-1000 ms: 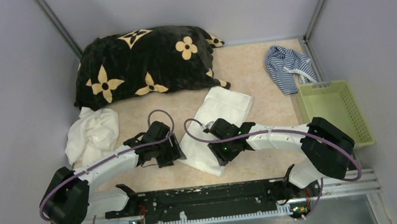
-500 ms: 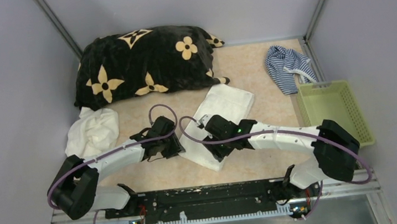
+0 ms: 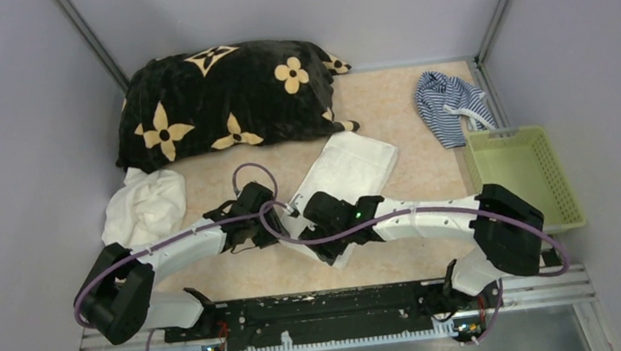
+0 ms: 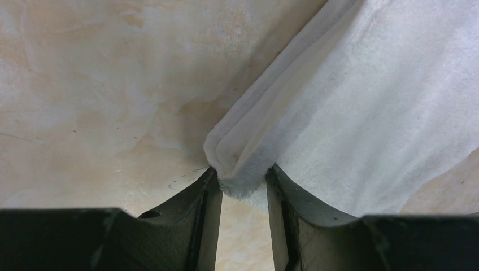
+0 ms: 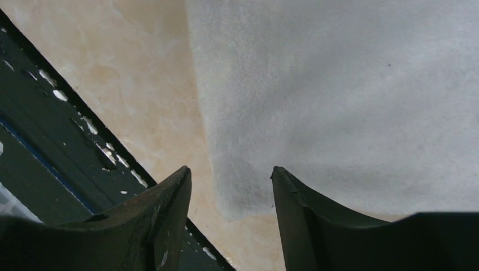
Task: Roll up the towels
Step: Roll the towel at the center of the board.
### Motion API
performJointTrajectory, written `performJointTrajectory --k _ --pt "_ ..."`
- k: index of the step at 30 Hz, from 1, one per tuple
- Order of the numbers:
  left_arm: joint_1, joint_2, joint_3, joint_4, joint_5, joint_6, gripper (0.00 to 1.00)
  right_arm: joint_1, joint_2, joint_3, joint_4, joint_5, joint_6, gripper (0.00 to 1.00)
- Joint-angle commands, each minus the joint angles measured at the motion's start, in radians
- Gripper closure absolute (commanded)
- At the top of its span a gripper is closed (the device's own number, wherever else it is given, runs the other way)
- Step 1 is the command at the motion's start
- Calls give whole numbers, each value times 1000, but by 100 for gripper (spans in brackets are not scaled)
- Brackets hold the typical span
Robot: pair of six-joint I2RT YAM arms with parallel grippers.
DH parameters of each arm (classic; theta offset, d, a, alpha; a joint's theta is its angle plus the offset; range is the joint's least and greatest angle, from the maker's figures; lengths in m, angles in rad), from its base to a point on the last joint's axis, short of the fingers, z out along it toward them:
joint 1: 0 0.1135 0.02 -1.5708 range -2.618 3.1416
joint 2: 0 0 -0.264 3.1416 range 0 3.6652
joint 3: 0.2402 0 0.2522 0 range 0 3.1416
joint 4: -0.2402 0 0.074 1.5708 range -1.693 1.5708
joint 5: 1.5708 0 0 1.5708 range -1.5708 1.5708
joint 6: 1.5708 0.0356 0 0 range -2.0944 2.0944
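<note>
Two wrist views, left hand (image 4: 242, 183) pinching folded towel (image 4: 367, 113) corner, right hand (image 5: 231, 186) unclenched over it.

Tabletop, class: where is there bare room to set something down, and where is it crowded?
Bare table lies between the pillow, the striped garment and the flat towel. A smaller patch lies between the crumpled towel and the pillow. The near middle is crowded: both grippers meet at the flat towel's near end.

Beige table (image 3: 404, 105) bears pillow (image 3: 225, 97), towels (image 3: 350, 167), seemingly a basket (image 3: 521, 179).
</note>
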Motion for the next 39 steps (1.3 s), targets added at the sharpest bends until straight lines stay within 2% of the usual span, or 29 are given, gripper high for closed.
performJointTrajectory --k 1,7,18,20,22,27,32,36,39 --pt "8 5 -25 -18 -71 20 59 32 34 -10 36 -6 0 46" --pt "11 20 -36 0 -63 21 59 50 89 -88 9 -13 36 52" --pt "80 7 -68 45 -2 12 59 100 257 -49 -97 114 89 51" --pt "109 -2 -74 49 17 13 57 105 281 -42 -108 132 96 59" --pt "135 -15 -74 53 43 14 54 105 289 -42 -102 102 100 72" --pt "161 -98 -70 23 83 -20 38 101 238 -27 -41 -15 99 99" --pt "161 -220 -82 -40 115 -91 27 33 209 -18 21 -120 117 100" --pt "140 -261 -100 -38 171 -158 25 -30 156 -15 55 -166 139 100" --pt "99 -249 -131 32 192 -230 24 -51 141 -6 75 -190 150 100"
